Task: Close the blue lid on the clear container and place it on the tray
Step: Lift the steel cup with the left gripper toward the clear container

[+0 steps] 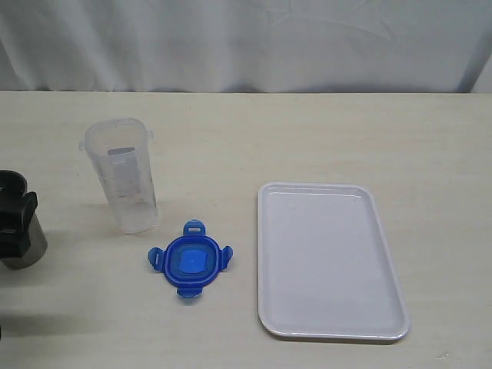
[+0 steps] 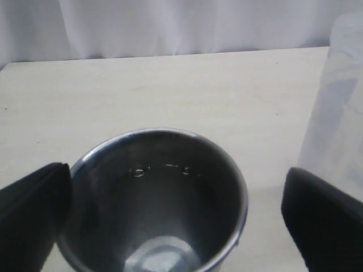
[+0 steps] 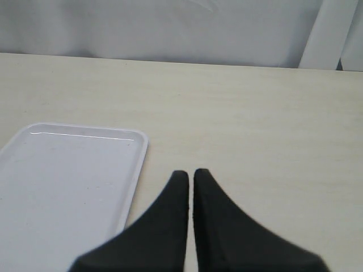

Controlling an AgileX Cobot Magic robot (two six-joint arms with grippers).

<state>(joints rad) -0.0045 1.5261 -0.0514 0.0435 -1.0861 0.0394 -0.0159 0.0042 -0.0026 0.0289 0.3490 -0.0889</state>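
Straddling the steel cup, the left gripper has its jaws spread wide. One black finger sits just beside the cup's rim, perhaps touching it. The other stands clear of the far side, so nothing is pinched. The wrist looks at a shallow slant into the cup's open mouth. In the exterior view this gripper shows only as a black block over the cup at the left edge of the table; the rest of the arm is out of view.

The clear container stands upright with its mouth open, at about 2 o'clock from the cup and apart from it. The left wrist view catches it as a pale blur beside the outer finger.

The blue lid lies flat on the table at about 5 o'clock from the container, near its base but not touching, with its four flaps splayed out.

The tray lies at 3 o'clock from the lid, apart from it, with its long side running away from the camera.

The right gripper has its fingers pressed together, holding nothing, with only a hairline seam between them. It points forward at a shallow slant over bare table, just beside a corner of the tray. It does not show in the exterior view.

A white cloth hangs behind the table.
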